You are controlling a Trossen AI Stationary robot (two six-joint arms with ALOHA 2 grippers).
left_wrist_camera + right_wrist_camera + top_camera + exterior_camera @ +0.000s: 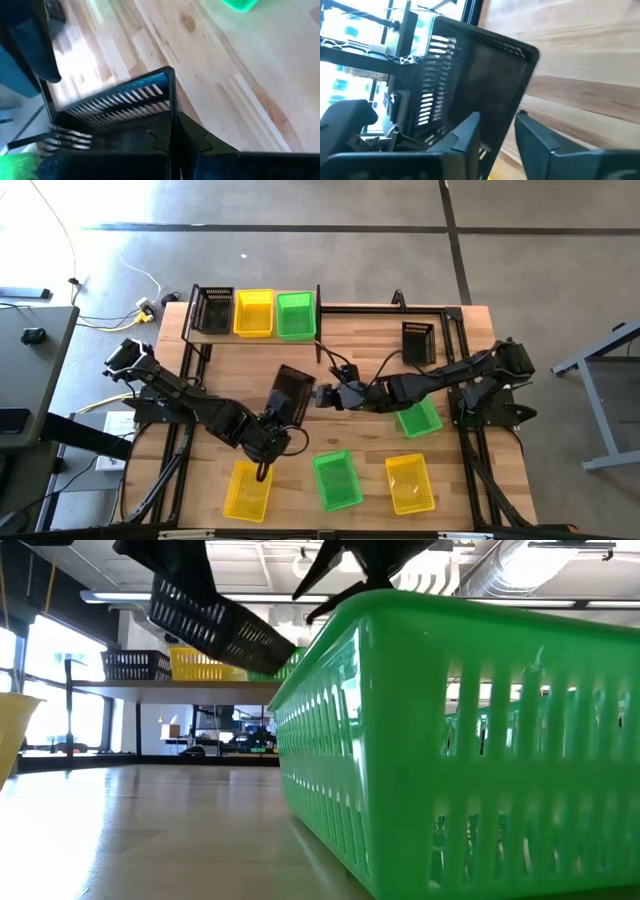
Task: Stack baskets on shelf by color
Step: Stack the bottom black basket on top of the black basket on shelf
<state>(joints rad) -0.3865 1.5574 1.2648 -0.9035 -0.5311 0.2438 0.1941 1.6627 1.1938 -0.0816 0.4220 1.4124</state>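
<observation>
A black basket [292, 388] hangs tilted above the middle of the table between both grippers; the low view shows this black basket [215, 622] clear of the wood. My left gripper [276, 423] is shut on its near end. My right gripper [318, 394] is open at its right side, one finger on either side of the basket's wall [506, 107], with a sliver of wood showing beside one finger. The shelf [190, 330] at the far left carries a black [212, 310], a yellow [254, 312] and a green basket [296, 315] side by side. My left gripper holds the black basket by its near end wall [172, 117], coming slantwise from the table's near left. The gripper's own body hides how the fingers sit on the wall. The basket is lifted clear and tilted, its far end higher.
Another black basket [418, 342] stands on the table at the far right. A green basket [420, 420] lies under my right arm. Along the near edge sit a yellow basket [248, 490], a green one [337, 480] and a second yellow one [410, 483].
</observation>
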